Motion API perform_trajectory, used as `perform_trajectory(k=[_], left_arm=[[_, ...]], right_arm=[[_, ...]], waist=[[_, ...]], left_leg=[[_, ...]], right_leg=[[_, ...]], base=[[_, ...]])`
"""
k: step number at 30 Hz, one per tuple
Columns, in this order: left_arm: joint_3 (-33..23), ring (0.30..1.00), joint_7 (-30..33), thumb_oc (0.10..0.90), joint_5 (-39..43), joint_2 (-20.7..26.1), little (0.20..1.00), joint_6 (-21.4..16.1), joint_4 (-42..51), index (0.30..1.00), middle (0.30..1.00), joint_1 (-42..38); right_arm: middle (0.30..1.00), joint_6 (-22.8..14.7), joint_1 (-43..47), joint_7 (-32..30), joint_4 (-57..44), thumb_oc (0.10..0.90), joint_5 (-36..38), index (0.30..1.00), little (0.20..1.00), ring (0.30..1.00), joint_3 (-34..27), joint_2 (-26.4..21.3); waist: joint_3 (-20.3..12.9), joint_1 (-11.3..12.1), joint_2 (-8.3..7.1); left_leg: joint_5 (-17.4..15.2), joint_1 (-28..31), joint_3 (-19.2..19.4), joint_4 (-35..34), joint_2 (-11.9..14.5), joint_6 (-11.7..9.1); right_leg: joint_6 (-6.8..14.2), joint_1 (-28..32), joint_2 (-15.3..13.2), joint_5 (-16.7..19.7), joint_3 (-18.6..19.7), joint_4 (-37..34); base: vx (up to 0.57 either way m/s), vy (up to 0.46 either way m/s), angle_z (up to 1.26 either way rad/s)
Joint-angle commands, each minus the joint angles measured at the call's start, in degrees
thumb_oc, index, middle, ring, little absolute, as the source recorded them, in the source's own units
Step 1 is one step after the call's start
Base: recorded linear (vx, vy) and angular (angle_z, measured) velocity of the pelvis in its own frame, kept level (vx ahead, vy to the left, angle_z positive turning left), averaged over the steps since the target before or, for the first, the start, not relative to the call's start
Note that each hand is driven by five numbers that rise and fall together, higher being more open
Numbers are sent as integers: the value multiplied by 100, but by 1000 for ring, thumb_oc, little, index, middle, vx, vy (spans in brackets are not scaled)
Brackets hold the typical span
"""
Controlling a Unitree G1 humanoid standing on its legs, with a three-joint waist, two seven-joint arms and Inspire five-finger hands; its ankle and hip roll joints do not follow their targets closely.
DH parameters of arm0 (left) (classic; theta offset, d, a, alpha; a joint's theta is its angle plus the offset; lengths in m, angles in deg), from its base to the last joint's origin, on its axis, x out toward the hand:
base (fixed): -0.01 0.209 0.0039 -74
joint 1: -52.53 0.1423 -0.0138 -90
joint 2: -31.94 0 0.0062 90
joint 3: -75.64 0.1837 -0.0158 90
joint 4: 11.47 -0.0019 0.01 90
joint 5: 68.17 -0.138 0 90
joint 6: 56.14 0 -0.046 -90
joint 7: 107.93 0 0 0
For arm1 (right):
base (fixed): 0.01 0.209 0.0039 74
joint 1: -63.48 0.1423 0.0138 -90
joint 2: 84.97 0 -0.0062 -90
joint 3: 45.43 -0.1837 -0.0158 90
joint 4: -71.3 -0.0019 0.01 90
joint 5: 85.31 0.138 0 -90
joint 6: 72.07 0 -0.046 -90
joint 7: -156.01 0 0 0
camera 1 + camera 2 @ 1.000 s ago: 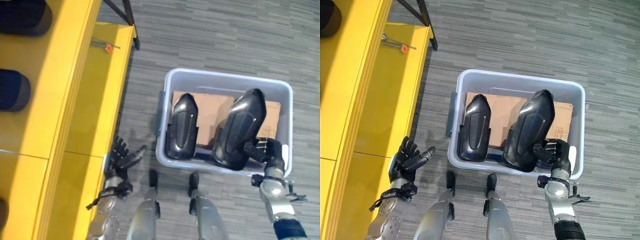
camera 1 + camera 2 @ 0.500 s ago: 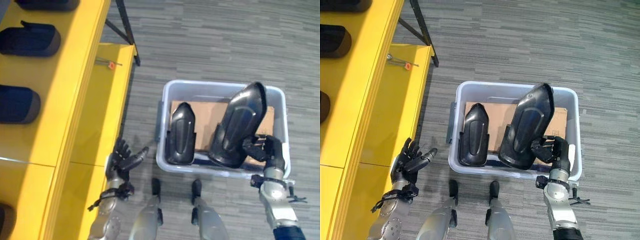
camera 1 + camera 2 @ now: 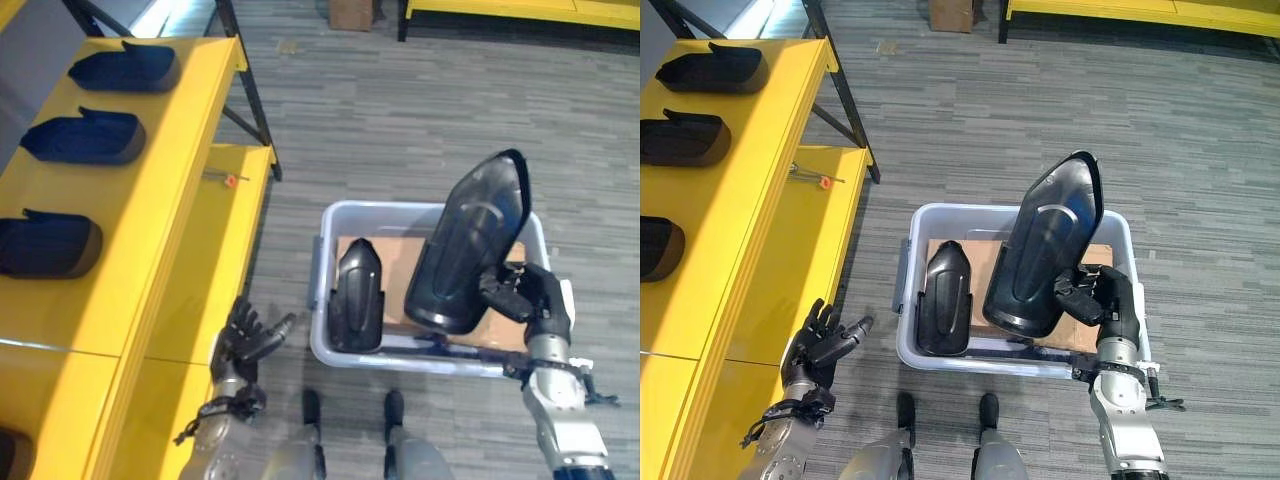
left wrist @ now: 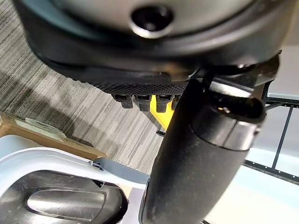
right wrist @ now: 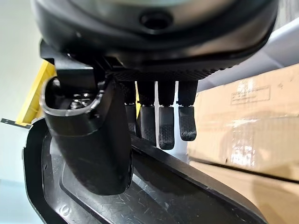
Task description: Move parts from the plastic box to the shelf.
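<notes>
The right hand (image 3: 1105,300) grasps the large black part (image 3: 1040,255) near its lower end, with the thumb on one face and the fingers (image 5: 168,122) curled against the other. The part is raised and tilted, its pointed tip toward 1 o'clock, its lower end above the right half of the plastic box (image 3: 930,222). The grey box rests on the grey floor (image 3: 1040,110) at the 4 o'clock sector of the head views. A second, smaller black part (image 3: 943,298) lies in the left half of the box. A brown cardboard sheet (image 3: 980,260) lines the box bottom beneath both parts. The left hand (image 3: 820,342) is released, fingers spread and thumb extended toward 2 o'clock; it hangs at 7 o'clock, between the yellow shelf (image 3: 740,200) and the box, touching neither. The shelf occupies the 9 o'clock side. Its upper level carries four dark parts (image 3: 85,137) in a row, set apart from one another. The lower level (image 3: 800,230) projects toward the box and bears a small metal item with an orange end (image 3: 818,180) near its far edge. A cardboard carton (image 3: 952,14) stands on the floor at 12 o'clock, beside another yellow shelf (image 3: 1110,10).
</notes>
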Motion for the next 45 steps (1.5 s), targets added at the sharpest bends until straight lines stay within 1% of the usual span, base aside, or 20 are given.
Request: perform_trajectory(k=[1, 6, 10, 12, 13, 14, 16, 17, 19, 20, 21, 22, 25, 34, 37, 40, 42, 43, 44, 45], left_arm=[[-289, 1000, -288, 900, -169, 73, 1000, -297, 393, 1000, 1000, -12], [-338, 1000, -427, 900, -98, -40, 1000, -275, 421, 1000, 1000, 165], [-311, 1000, -410, 900, -57, -133, 1000, -307, 371, 1000, 1000, 212], [-328, 1000, -425, 900, -30, -116, 1000, -310, 284, 1000, 1000, 132], [-393, 1000, -479, 900, -26, -189, 1000, -316, 255, 1000, 1000, 174], [-394, 1000, -481, 900, -19, -200, 1000, -311, 269, 1000, 1000, 168], [-387, 1000, -494, 900, -69, -194, 1000, -273, 278, 1000, 1000, 141], [-355, 1000, -524, 900, -80, -170, 1000, -245, 279, 1000, 1000, 103], [-253, 1000, -555, 900, -120, -141, 1000, -213, 271, 1000, 1000, -19], [-225, 1000, -630, 900, -185, -77, 1000, -186, 265, 1000, 1000, 11], [-263, 1000, -631, 900, -201, -75, 1000, -175, 285, 1000, 1000, 53], [-338, 1000, -579, 900, -253, -65, 1000, -188, 291, 1000, 1000, 105], [-495, 1000, -524, 900, -285, -89, 1000, -195, 318, 1000, 1000, 246], [-633, 1000, -541, 900, -395, -152, 1000, -148, 434, 1000, 1000, 553], [-718, 1000, -569, 900, -482, -159, 1000, -102, 505, 1000, 1000, 721], [-765, 1000, -591, 900, -534, -127, 1000, -86, 514, 1000, 1000, 789], [-813, 1000, -614, 900, -597, -107, 1000, -91, 478, 1000, 1000, 869], [-837, 1000, -651, 900, -622, -97, 1000, -105, 431, 1000, 1000, 918], [-838, 1000, -651, 900, -622, -96, 1000, -106, 430, 1000, 1000, 916], [-832, 1000, -662, 900, -642, -107, 1000, -92, 379, 1000, 1000, 899]], right_arm=[[300, -817, 336, 216, -620, 400, 416, 300, 300, 300, 105, -347], [300, -791, 707, 640, -726, 400, 701, 300, 300, 300, 624, -543], [300, -782, 1010, 664, -746, 400, 682, 300, 300, 300, 832, -681], [300, -773, 1067, 625, -718, 400, 640, 300, 300, 300, 830, -712], [300, -745, 855, 649, -773, 400, 599, 300, 300, 300, 780, -630], [300, -741, 769, 654, -785, 400, 623, 300, 300, 300, 746, -585], [300, -719, 493, 634, -809, 400, 598, 300, 300, 300, 594, -454], [300, -715, 334, 600, -823, 400, 569, 300, 300, 300, 453, -397], [300, -742, 171, 522, -886, 400, 542, 300, 300, 300, 261, -308], [300, -724, 3, 510, -874, 400, 511, 300, 300, 300, 202, -201], [300, -696, -71, 527, -876, 400, 499, 300, 300, 300, 160, -166], [300, -675, -58, 543, -839, 400, 503, 300, 300, 300, 221, -68], [300, -611, -31, 637, -810, 400, 488, 300, 300, 300, 325, -50], [300, -476, -54, 749, -699, 400, 372, 300, 300, 300, 447, 81], [300, -407, -214, 819, -682, 400, 300, 300, 300, 300, 447, 169], [300, -380, -299, 836, -660, 400, 256, 300, 300, 300, 455, 223], [300, -369, -397, 891, -621, 400, 244, 300, 300, 300, 453, 284], [300, -361, -506, 937, -615, 400, 273, 300, 300, 300, 419, 305], [300, -361, -505, 937, -616, 400, 274, 300, 300, 300, 419, 307], [300, -366, -559, 945, -604, 400, 305, 300, 300, 300, 391, 329]], waist=[[-815, 18, -215], [-678, 190, -198], [-493, 357, -160], [-489, 306, -228], [-568, 192, -235], [-606, 127, -227], [-705, -115, -94], [-774, -258, 27], [-810, -412, 119], [-845, -432, 205], [-864, -423, 213], [-828, -311, 196], [-761, -121, 70], [-710, 174, -243], [-669, 256, -345], [-635, 267, -373], [-611, 231, -402], [-611, 142, -397], [-627, 152, -407], [-620, 74, -402]], left_leg=[[-72, 315, 98, -39, 293, -354], [5, 162, -53, 594, 568, -476], [281, -186, -305, 779, 483, -548], [0, -280, 117, 1292, 522, -451], [-466, 223, 451, 2025, 821, -408], [-478, 400, 508, 2191, 877, -416], [-547, 1012, 724, 2046, 1087, -511], [-669, 1332, 899, 1665, 1051, -579], [-877, 1422, 1402, 1140, 1128, -649], [-988, 1534, 1467, 544, 972, -637], [-984, 1588, 1483, 366, 913, -603], [-946, 1507, 1321, 92, 661, -469], [-1070, 1386, 1087, 2, 278, -244], [-1260, 1299, 654, -43, -386, 159], [-1182, 1289, 454, -43, -637, 321], [-1164, 1302, 288, -43, -712, 386], [-1125, 1311, -6, -43, -805, 470], [-1124, 1352, -209, -43, -832, 500], [-1107, 1326, -196, -43, -841, 500], [-1087, 1332, -345, -43, -860, 519]], right_leg=[[123, -125, 166, -533, 64, 489], [-109, 190, 423, -641, -26, 316], [-145, 318, 401, -599, -310, 65], [-155, 93, 212, -556, -619, 181], [-169, -40, 82, -532, -1064, 279], [-176, -75, 47, -524, -1229, 290], [-152, -130, -5, -552, -1676, 396], [-107, -252, -88, -536, -1954, 504], [43, -281, -251, -512, -2126, 550], [164, -400, -423, -294, -2210, 559], [215, -436, -476, -217, -2212, 568], [342, -571, -653, 28, -2198, 617], [490, -621, -916, 244, -2143, 668], [851, -552, -1625, 628, -2173, 830], [823, -599, -1935, 714, -2056, 1140], [837, -657, -1993, 721, -1720, 1384], [801, -797, -1747, 674, -810, 1564], [701, -823, -1341, 442, -102, 1549], [696, -849, -1344, 466, -88, 1533], [637, -862, -1042, 290, 325, 1573]], base=[[31, -141, 0], [-33, -220, -1], [-118, -157, 34], [-249, -151, 186], [-220, -142, 214], [-220, -109, 130], [-141, 51, 188], [-115, 135, 175], [-142, 221, 172], [-150, 285, 175], [-151, 408, 122], [-107, 281, 68], [-83, 230, -7], [-29, 171, 22], [-32, 178, 38], [-6, 119, 61], [35, 133, 63], [39, 90, 41], [57, 99, 62], [60, 96, 98]])
